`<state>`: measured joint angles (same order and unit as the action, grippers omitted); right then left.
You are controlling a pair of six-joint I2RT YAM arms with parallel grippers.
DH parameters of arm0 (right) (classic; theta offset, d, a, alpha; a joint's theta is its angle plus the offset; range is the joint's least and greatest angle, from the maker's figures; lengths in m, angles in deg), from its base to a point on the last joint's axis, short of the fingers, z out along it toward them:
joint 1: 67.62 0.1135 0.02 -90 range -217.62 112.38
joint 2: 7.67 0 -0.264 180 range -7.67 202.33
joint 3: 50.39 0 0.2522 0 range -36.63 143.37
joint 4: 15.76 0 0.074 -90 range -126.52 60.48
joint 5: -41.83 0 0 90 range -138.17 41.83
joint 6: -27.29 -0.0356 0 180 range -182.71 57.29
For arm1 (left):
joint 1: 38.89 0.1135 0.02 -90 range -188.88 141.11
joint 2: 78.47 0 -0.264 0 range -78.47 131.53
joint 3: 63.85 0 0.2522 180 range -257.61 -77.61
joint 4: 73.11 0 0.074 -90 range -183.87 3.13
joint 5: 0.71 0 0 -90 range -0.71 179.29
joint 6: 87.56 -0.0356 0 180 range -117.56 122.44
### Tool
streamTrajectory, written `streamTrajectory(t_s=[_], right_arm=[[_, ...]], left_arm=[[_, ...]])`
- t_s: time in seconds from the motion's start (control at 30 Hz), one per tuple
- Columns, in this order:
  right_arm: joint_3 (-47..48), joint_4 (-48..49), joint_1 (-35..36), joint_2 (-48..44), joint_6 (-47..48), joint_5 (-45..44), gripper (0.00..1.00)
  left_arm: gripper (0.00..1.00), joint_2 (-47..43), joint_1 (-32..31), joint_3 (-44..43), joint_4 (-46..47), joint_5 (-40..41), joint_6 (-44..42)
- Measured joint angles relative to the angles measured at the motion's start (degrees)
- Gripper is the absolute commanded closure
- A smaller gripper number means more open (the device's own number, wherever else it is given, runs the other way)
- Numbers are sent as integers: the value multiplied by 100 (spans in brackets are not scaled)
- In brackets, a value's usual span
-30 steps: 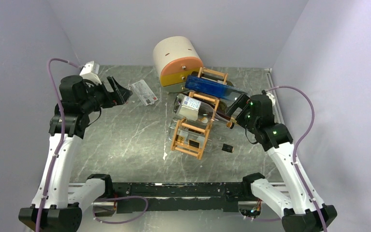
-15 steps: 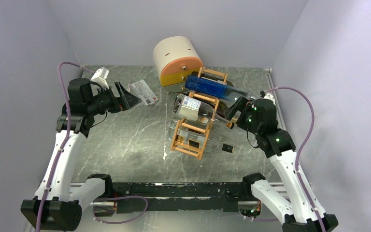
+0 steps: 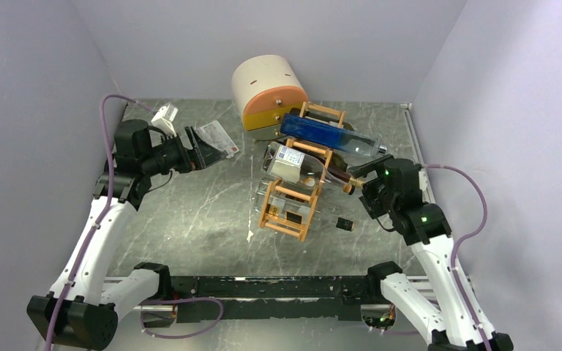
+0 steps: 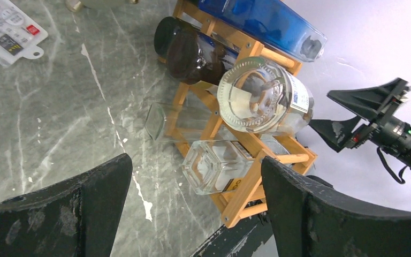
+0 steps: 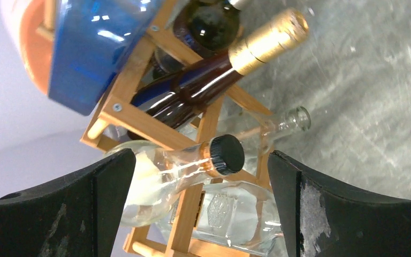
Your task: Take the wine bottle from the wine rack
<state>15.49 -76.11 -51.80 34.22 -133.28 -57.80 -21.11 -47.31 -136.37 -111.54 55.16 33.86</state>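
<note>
The light wooden wine rack (image 3: 287, 219) stands mid-table and holds several bottles. The dark wine bottle (image 3: 336, 175) with a gold foil top lies across it; the right wrist view shows its neck (image 5: 203, 85), the left wrist view its dark base (image 4: 190, 56). My right gripper (image 3: 357, 175) is open and empty just right of the rack, apart from the bottle tops (image 5: 198, 166). My left gripper (image 3: 203, 146) is open and empty, left of the rack and facing the bottle bases (image 4: 195, 171).
A blue bottle (image 3: 322, 133) lies on the rack's top tier, with clear bottles (image 4: 259, 96) below it. A round cream-and-orange drawer box (image 3: 269, 91) stands behind the rack. A white card (image 3: 218, 139) lies by my left gripper. A small black object (image 3: 345, 224) lies right of the rack.
My left arm has swung right, toward the rack. My right arm has shifted only a little, and its gripper is still by the dark bottle's neck.
</note>
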Motion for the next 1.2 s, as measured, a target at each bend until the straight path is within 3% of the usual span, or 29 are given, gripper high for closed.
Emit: streamTrajectory(t_s=[0.5,1.07,1.2], right_arm=[[-402,-232,0,411,-1875,437,8],[-341,385,269,988,-2667,599,15],[-304,505,481,1134,-2817,535,21]], left_arm=[[7,-74,-127,66,129,46,120],[7,-208,-142,153,129,48,144],[7,-267,-144,153,125,50,144]])
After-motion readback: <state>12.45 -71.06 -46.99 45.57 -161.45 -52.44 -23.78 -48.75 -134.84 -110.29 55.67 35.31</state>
